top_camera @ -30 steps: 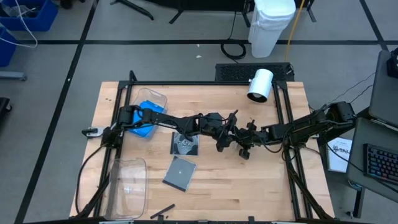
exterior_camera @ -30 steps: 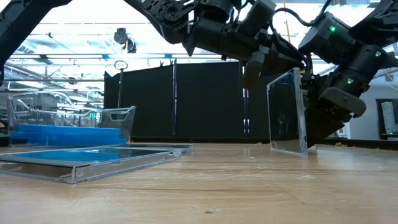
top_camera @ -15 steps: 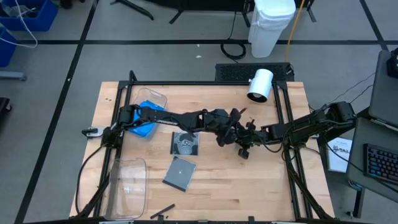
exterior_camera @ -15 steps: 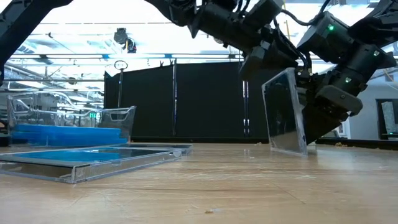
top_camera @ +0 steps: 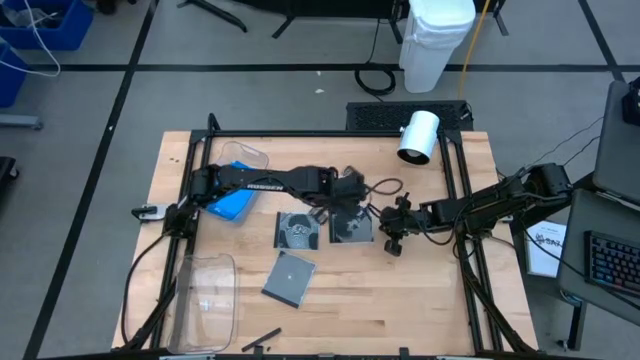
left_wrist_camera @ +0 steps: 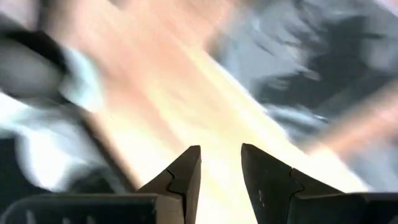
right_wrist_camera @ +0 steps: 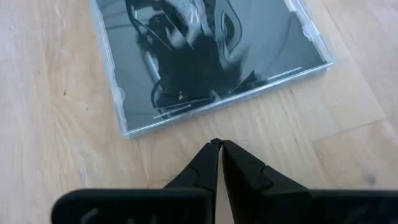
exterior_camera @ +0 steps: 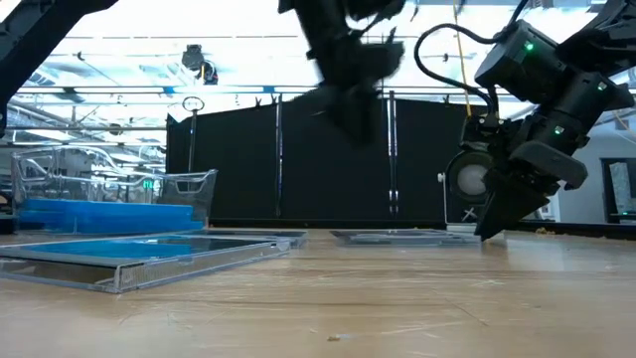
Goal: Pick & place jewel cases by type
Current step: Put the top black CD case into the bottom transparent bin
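A grey clear jewel case [top_camera: 351, 228] lies flat on the table between the two grippers; it also shows in the low view [exterior_camera: 405, 237] and the right wrist view [right_wrist_camera: 211, 56]. My right gripper [top_camera: 390, 238] [right_wrist_camera: 217, 145] is shut, its tips just off that case's right edge. My left gripper [top_camera: 347, 187] [left_wrist_camera: 221, 163] is open and raised above the table [exterior_camera: 348, 94], beyond the case's far side. A case showing a disc [top_camera: 298, 231] and another grey case [top_camera: 289, 278] lie flat nearby. Blue cases [top_camera: 230, 204] sit in a clear bin [top_camera: 247, 159].
A second clear bin [top_camera: 206, 298] stands at the table's near left corner. A white cylinder [top_camera: 418, 137] sits by the far right edge. Black frame rails [top_camera: 452, 170] run along the table's sides. Bare wood lies toward the near right.
The grey clear case stood on its edge against my right gripper, tipped over toward the left and now lies flat on the table. My left gripper has drawn back from it, toward the far-left. My right gripper has stayed in place.
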### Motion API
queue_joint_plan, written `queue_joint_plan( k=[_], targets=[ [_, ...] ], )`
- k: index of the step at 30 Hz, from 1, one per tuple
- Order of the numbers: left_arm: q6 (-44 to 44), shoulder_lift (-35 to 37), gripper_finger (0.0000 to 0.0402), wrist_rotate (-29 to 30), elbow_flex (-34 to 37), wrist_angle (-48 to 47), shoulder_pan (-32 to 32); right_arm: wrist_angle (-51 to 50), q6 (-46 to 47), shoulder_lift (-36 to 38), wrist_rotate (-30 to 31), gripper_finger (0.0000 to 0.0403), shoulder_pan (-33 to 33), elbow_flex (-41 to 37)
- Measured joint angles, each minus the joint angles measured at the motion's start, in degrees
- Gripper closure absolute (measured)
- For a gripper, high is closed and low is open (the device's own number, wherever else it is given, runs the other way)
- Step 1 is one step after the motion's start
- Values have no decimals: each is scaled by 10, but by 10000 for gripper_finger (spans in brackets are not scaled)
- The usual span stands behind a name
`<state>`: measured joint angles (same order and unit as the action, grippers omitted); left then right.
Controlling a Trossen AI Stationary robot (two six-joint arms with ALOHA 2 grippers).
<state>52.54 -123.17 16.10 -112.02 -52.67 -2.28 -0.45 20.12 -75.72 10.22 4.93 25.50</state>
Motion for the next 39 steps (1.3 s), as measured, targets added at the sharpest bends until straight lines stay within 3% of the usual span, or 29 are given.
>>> queue_joint_plan(
  k=[3, 6, 15, 23, 29, 32, 39],
  targets=[
    [-37, 1, 280, -10, 31, -70, -2, 1, -14, 0, 0, 387, 0, 0],
    [-13, -1, 280, -5, 90, -79, 3, 2, -20, 0, 0, 387, 0, 0],
    [192, -1, 280, 155, 243, 67, 48, 1, -29, 0, 1, 387, 0, 0],
    [219, -1, 280, 150, 237, 165, 77, 4, -29, 1, 1, 387, 0, -2],
    [138, -1, 279, 59, 211, 147, 84, 59, -12, 2, 1, 387, 0, -34],
    [110, -1, 277, 52, 206, 154, 85, 95, -13, 3, -8, 387, 0, -55],
    [130, -1, 210, 62, 206, 162, 88, 132, -36, 2, -22, 387, 0, -68]
  ],
)
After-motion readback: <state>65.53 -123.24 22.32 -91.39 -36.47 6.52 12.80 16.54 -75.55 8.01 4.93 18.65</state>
